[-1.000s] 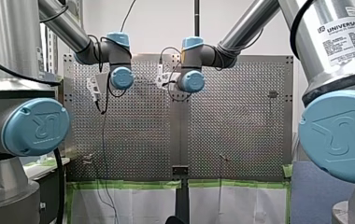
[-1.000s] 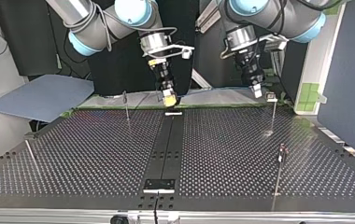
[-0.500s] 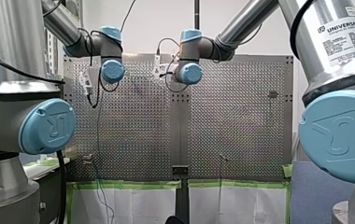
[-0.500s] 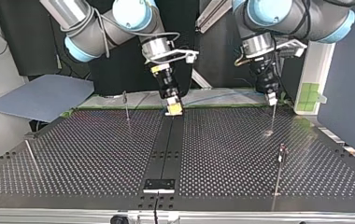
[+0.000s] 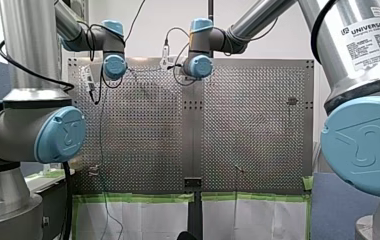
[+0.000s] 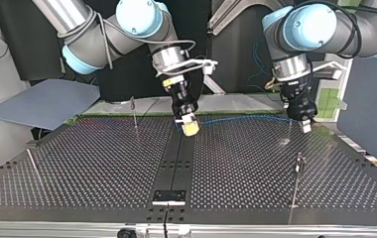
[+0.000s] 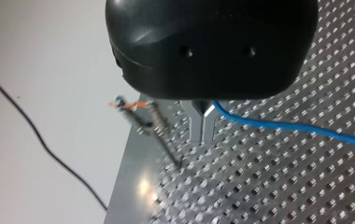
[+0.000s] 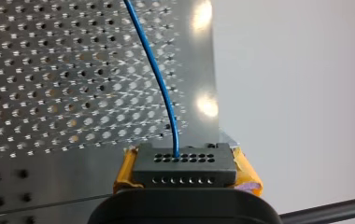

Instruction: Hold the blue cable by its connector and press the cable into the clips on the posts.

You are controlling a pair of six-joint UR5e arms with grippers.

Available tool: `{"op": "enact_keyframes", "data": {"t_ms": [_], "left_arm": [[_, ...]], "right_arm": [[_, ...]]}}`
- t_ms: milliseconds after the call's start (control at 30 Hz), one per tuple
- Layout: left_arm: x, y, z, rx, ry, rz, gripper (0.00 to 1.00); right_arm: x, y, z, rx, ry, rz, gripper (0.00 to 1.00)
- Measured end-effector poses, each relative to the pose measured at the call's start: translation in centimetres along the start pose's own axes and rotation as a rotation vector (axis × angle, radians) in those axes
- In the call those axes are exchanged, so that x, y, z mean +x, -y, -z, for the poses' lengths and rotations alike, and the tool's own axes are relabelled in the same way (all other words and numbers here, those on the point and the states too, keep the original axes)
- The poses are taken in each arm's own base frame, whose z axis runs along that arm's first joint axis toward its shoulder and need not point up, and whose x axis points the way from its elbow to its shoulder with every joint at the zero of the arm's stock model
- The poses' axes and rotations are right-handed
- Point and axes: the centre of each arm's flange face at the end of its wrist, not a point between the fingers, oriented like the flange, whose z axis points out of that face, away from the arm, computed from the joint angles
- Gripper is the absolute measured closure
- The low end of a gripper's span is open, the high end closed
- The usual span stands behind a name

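My right fingers hang just above the far end of the black strip that runs down the middle of the table. They are clenched on the connector. In the right wrist view the yellow pads press on both sides of this dark block with rows of small holes. The blue cable comes out of one hole in its face and goes away over the perforated plate.

From the strip the cable runs through the air along the far edge of the table, nearly level, toward the top view's right, and reaches my left fingers. These are well apart from the strip. In the left wrist view they are two metal fingers closed together, and the cable leaves them near their root, so they grasp the cable itself.

On that same side of the strip a thin post stands just beside my left fingers. I cannot tell whether the cable touches its top. A second post stands nearer to the camera. On the other side of the strip there is a third post, near the far edge. In the left wrist view an orange-marked clip on a post top is beside my fingers, apart from the cable.
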Motion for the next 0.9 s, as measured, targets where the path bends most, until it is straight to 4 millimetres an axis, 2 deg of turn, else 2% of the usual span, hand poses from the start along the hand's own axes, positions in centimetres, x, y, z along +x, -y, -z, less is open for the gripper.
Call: {"op": "enact_keyframes", "data": {"t_ms": [233,567,900], "left_arm": [[-2.3,-0.1,-1.9,-0.003,0.026,0.006,1.0],[-5.5,0.4,-4.8,0.036,0.079,0.021,1.0],[-5.2,-0.3,-6.7,0.038,0.063,0.004,1.0]], "right_arm": [[1.7,0.1,-1.0,0.001,-0.027,-0.006,1.0],[3.2,0.1,-1.9,0.006,-0.053,-0.021,1.0],[3.7,-0.1,-2.4,0.003,-0.065,-0.03,1.0]]}}
